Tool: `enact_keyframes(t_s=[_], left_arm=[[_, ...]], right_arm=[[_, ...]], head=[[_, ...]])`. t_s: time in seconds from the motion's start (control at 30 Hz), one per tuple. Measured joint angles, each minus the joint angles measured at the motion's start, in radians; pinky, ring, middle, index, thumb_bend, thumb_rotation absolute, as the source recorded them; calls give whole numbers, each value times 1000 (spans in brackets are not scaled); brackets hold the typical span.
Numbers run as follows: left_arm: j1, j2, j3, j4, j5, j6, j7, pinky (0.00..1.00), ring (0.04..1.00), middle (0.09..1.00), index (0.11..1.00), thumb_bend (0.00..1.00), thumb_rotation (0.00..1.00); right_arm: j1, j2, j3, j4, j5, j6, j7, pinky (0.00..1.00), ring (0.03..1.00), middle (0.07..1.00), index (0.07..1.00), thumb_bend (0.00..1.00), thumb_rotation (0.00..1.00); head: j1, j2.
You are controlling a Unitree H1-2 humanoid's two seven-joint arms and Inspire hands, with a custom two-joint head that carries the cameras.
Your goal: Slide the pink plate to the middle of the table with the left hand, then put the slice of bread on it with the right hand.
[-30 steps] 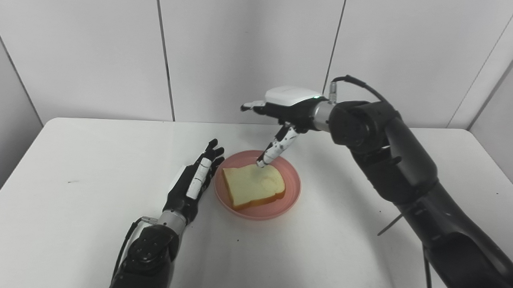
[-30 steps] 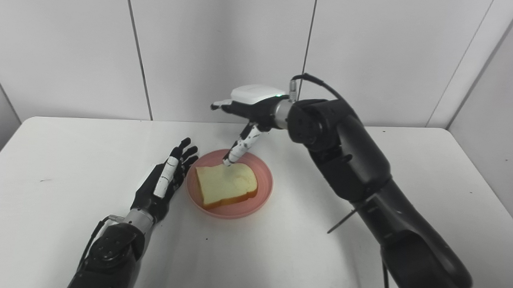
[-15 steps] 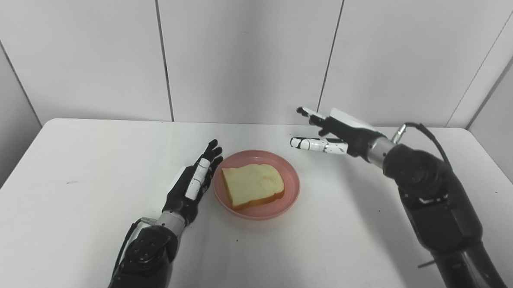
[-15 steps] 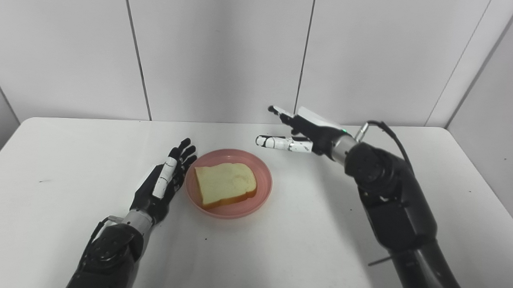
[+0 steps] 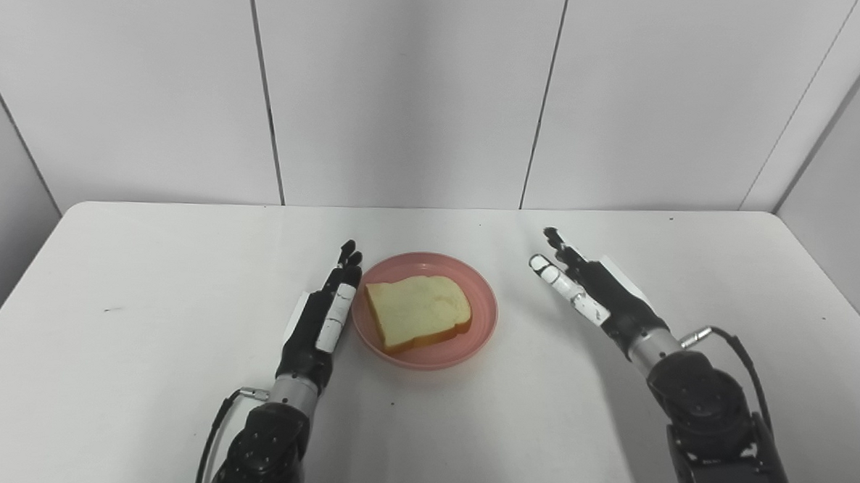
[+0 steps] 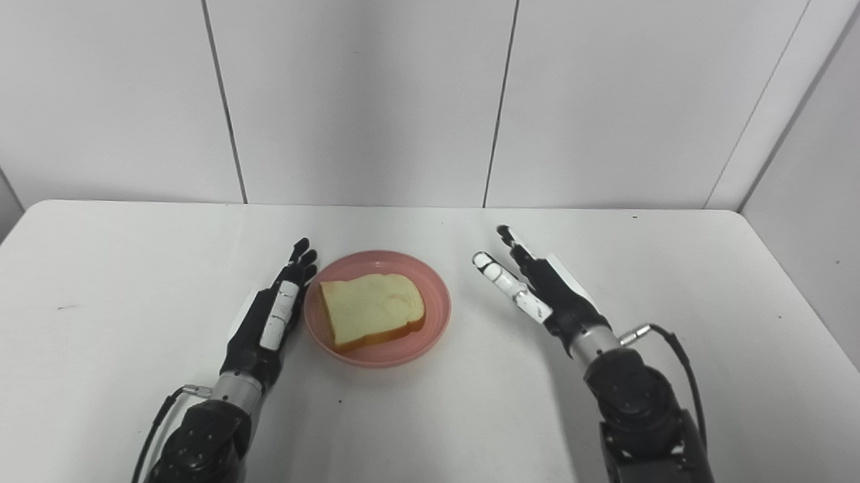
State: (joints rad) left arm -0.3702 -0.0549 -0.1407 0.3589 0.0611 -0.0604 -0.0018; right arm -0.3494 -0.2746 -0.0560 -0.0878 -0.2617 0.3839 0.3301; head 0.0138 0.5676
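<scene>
The pink plate (image 5: 482,318) rests near the middle of the white table (image 5: 145,273). A slice of bread (image 5: 417,310) lies flat on it. My left hand (image 5: 323,317) lies open on the table just left of the plate, fingers stretched forward along its rim and holding nothing. To the right of the plate, well apart from it, my right hand (image 5: 591,292) is open and low over the table, fingers extended and empty.
White wall panels (image 5: 408,88) stand behind the table's far edge. A cable (image 5: 741,349) loops off my right wrist. A few small dark specks mark the tabletop.
My right hand has pulled back from above the bread, swung to the right and come down low beside the plate. The left hand has hardly moved. The camera shifted a little.
</scene>
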Motion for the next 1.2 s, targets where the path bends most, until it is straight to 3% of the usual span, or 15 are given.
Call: enact_keyframes(t_s=[0.2, 0.37, 0.47, 0.73, 0.87, 1.03, 1.2], left_arm=[[51, -9, 4, -61, 3, -2, 1, 1000, 1000, 1000, 1000, 896, 990], [77, -29, 20, -93, -24, 2, -8, 1000, 1000, 1000, 1000, 865, 976], [92, -38, 28, -108, -25, 1, -5, 1000, 1000, 1000, 1000, 841, 985], [144, -40, 14, -170, 7, 11, 3, 985, 1000, 1000, 1000, 753, 1000], [181, -41, 6, -221, 11, 44, 3, 950, 997, 1000, 1000, 788, 988], [199, -42, 7, -252, 13, 67, 0, 993, 1000, 1000, 1000, 805, 932], [211, -24, -5, -271, 17, 77, -16, 957, 1000, 1000, 1000, 775, 999]], right_arm=[[65, 139, -95, -4, 174, -1, -101, 1000, 1000, 1000, 1000, 496, 1000], [112, 221, -119, -42, 288, -2, -147, 1000, 1000, 1000, 1000, 474, 1000], [124, 225, -119, -42, 308, -27, -165, 1000, 1000, 1000, 1000, 437, 1000], [210, 226, -73, -16, 322, -169, -188, 1000, 1000, 1000, 1000, 420, 1000], [239, 231, -33, -17, 279, -219, -228, 996, 984, 997, 1000, 368, 1000], [250, 232, -24, -10, 285, -245, -236, 999, 987, 1000, 1000, 368, 1000], [243, 232, -27, 37, 314, -281, -238, 1000, 998, 1000, 1000, 380, 1000]], head=[[0, 5], [5, 8], [6, 9], [23, 12], [31, 15], [37, 17], [34, 8]])
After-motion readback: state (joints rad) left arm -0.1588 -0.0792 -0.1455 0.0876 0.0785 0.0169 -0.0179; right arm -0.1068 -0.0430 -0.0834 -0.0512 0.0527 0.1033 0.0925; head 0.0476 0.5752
